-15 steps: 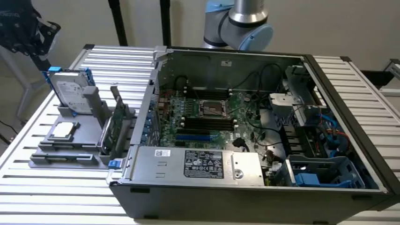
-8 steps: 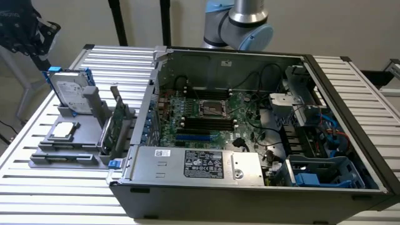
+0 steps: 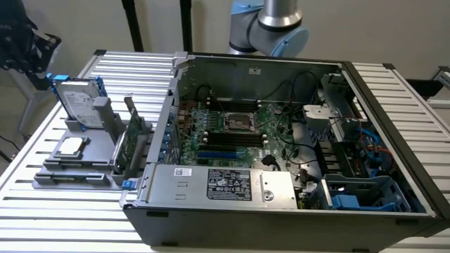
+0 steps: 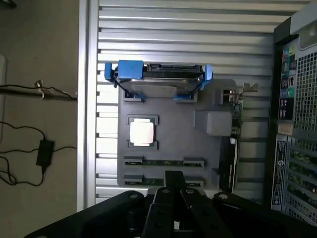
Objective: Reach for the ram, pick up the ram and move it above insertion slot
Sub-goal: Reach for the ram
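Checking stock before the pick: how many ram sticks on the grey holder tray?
2. One long thin green ram stick lies in the row beside the square silver processor chip; the second stick lies in the next row, partly covered by the pincer. Others may be hidden.

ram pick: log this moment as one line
phase: reach | ram: seated in gray holder, not lifted | gripper: over the ram end of it | pc case: open

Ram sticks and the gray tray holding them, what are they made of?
The ram sticks look like thin green circuit board, dull, seen edge-on. The gray tray looks like matte plastic: even gray, no shine, moulded pockets; I can't be sure.
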